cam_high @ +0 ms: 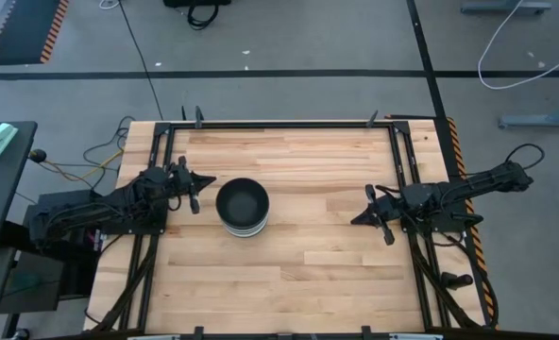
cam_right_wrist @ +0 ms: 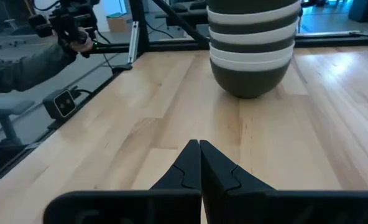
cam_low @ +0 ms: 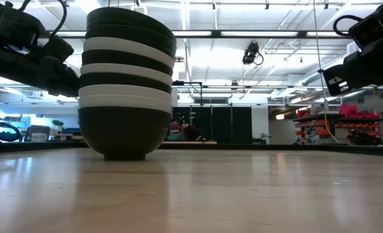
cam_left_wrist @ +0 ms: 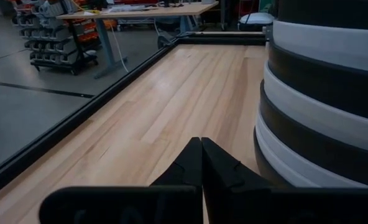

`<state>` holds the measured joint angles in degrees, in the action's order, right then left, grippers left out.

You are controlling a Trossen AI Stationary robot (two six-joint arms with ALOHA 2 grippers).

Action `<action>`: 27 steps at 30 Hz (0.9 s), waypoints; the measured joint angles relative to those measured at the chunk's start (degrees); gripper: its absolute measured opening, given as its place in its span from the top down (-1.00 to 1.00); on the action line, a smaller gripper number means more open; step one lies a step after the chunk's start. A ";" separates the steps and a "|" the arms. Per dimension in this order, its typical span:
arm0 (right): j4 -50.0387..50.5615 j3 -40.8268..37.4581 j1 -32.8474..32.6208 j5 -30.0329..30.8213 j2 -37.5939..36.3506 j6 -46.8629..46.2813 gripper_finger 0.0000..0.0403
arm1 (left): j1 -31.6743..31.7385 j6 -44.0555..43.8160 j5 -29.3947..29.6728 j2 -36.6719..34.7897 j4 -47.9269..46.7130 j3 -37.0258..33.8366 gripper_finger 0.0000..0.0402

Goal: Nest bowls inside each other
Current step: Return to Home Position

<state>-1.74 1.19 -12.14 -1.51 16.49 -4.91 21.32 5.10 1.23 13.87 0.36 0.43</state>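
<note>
Here the bowls (cam_low: pixel 127 84) stand nested, banded black and white; left tool (cam_left_wrist: pixel 201 149) and right tool (cam_right_wrist: pixel 199 149) clenched.

text: none legible | labels: none — far shelves (cam_left_wrist: pixel 53 37) perhaps signed, too blurred

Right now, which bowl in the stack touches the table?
The bottom black bowl: only its base rests on the table; the other black and white bowls nest above it.

Black-and-white banded bowls (cam_low: pixel 127 84) on pale wooden table (cam_high: pixel 308 264).
</note>
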 joint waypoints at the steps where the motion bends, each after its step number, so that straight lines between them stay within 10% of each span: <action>1: -0.17 0.00 0.00 -0.27 -0.02 0.32 1.00 | 0.00 0.00 -0.02 0.00 0.01 0.00 0.98; 27: -6.57 -0.70 0.00 -1.48 -1.14 6.21 1.00 | 0.00 0.10 -0.42 0.00 -0.04 -0.02 0.99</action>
<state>-8.31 0.49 -12.14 -2.98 15.35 1.30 21.32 5.20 0.82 13.87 0.32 0.40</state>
